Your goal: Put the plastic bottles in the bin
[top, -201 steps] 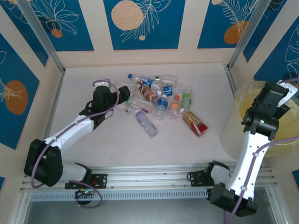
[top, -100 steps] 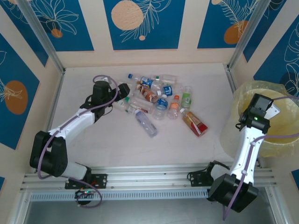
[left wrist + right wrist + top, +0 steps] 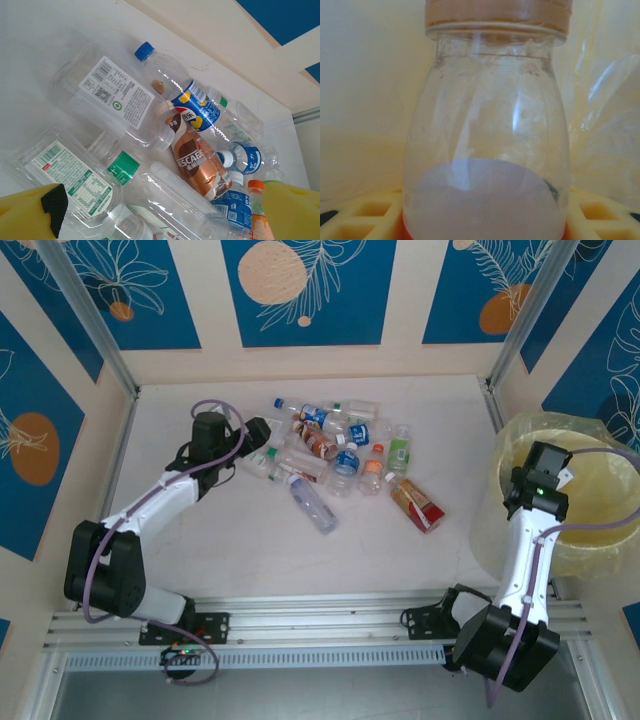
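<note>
- White tabletop [image 3: 200, 550] inside a cream-walled booth, with wall panels [image 3: 300, 290] printed blue with pale leaves and orange discs.
- Right gripper [image 3: 545, 465] — clamped on a clear bottle [image 3: 485, 140]. In the right wrist view its yellow fingers [image 3: 360, 220] sit either side of the bottle's base, and a tan cap [image 3: 497, 15] tops the bottle.
- From above, that gripper is over the left side of the bin [image 3: 585, 427], a large round pale-yellow bucket at the table's right edge. Its yellowish bag liner [image 3: 605, 100] shows behind the held bottle.
- Left gripper [image 3: 257, 433] — spread wide and holding nothing, at the left edge of the pile of plastic bottles [image 3: 340, 450] mid-table. It touches none of them.
- Closest to its fingers in the left wrist view is a flattened bottle with a green-and-white label [image 3: 65, 175]. Just beyond lies a flat white-labelled bottle [image 3: 117, 100].
- Further out, a blue-capped bottle [image 3: 192, 107] lies against a brown-labelled bottle [image 3: 192, 165].
- On the pile's right side, seen from above, are a green-labelled bottle [image 3: 399, 452] and an orange-capped bottle [image 3: 372, 475].
- A red-brown-labelled bottle [image 3: 415, 502] lies at the pile's near right corner, and a long clear bottle [image 3: 313, 505] on its near side.
</note>
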Robot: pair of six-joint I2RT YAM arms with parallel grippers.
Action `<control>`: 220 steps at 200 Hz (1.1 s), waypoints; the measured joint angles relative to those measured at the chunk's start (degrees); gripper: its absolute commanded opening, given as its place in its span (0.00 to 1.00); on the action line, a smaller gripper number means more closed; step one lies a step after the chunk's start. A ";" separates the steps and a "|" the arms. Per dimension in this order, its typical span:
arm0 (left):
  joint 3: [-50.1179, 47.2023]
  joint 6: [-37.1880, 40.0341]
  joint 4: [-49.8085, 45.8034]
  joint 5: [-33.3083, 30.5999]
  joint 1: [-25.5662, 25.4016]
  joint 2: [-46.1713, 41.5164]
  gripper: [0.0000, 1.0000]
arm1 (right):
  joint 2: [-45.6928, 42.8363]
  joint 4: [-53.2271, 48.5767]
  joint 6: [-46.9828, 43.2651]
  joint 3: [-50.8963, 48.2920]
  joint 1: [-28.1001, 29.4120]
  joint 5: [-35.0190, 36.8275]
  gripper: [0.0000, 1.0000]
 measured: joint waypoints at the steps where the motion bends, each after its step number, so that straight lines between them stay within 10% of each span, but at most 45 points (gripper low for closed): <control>1: 0.00 -0.02 0.00 0.00 0.02 0.00 1.00 | 0.07 0.00 0.02 0.04 0.09 -0.20 0.40; 80: -0.52 -1.36 -0.15 0.87 1.79 0.00 1.00 | 1.36 -0.72 1.40 1.51 3.63 1.70 0.69; 88: -0.61 -1.42 -0.13 1.07 1.88 0.00 1.00 | 1.16 -0.85 1.81 1.51 3.67 3.02 1.00; 181: -0.72 -3.13 -0.96 2.73 3.56 1.27 1.00 | -6.69 -3.45 0.94 6.75 5.42 9.55 0.99; 220: -0.83 -4.55 -1.84 3.45 4.02 1.57 1.00 | -9.25 -4.50 -3.43 18.82 15.91 1.11 1.00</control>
